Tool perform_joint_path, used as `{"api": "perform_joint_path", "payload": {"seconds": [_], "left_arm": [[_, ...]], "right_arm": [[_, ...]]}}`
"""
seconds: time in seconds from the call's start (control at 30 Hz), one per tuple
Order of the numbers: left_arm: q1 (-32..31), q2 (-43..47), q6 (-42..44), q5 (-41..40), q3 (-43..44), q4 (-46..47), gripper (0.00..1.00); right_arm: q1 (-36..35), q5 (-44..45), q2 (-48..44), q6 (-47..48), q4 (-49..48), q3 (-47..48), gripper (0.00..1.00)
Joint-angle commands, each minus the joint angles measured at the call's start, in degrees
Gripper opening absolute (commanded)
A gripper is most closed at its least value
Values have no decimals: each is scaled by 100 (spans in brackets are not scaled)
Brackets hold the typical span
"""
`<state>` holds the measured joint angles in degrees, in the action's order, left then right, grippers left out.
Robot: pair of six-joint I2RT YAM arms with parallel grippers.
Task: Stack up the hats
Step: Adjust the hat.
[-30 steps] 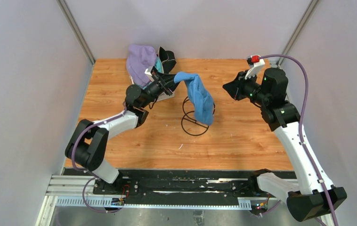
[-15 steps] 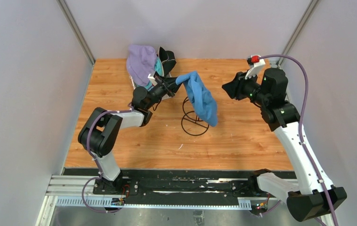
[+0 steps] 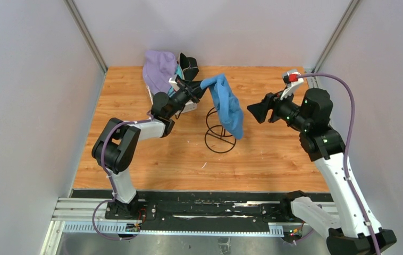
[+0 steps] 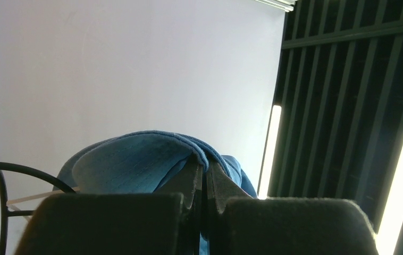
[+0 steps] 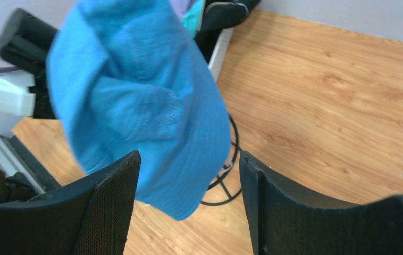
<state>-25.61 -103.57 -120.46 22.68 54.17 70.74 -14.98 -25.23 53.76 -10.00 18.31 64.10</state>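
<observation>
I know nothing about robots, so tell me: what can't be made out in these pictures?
- Top view: the lavender fabric bucket hat covers the pile, hiding whatever lies beneath.
- Top view: the blue fabric bucket hat hangs above the black wire-frame stand, hiding part of it.
- Left wrist view: the left gripper, shut on the blue hat, fills the bottom; no table shows.
- Right wrist view: the blue hat, slightly blurred, hides most of the stand.

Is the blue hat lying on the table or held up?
Held up. The left gripper is shut on the brim of the blue hat, which hangs above the wire stand.
</observation>
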Motion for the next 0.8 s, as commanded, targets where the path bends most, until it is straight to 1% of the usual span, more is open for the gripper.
{"api": "perform_joint_path", "payload": {"seconds": [0.0, 0.1, 0.4, 0.53, 0.63, 0.7, 0.73, 0.77], "left_arm": [[38, -106, -938, -119, 142, -52, 0], [38, -90, -927, -127, 96, -56, 0], [38, 94, -730, -132, 49, -362, 0], [38, 119, -680, -97, 58, -461, 0], [38, 158, -675, -80, 42, -468, 0], [38, 198, -654, -60, 24, -508, 0], [38, 211, -658, -55, 23, -514, 0], [36, 219, -669, -53, 23, -494, 0]], "right_arm": [[-188, -578, -332, -18, -108, -44, 68], [-469, -649, -334, -75, -142, 12, 68], [-1696, 50, 122, 121, -115, 294, 67], [-1982, 335, 346, 201, -156, 364, 67], [-2057, 548, 513, 272, -210, 382, 67], [-2066, 637, 604, 315, -242, 397, 64], [-2068, 665, 654, 327, -240, 421, 61], [-2070, 699, 690, 336, -241, 442, 55]]}}
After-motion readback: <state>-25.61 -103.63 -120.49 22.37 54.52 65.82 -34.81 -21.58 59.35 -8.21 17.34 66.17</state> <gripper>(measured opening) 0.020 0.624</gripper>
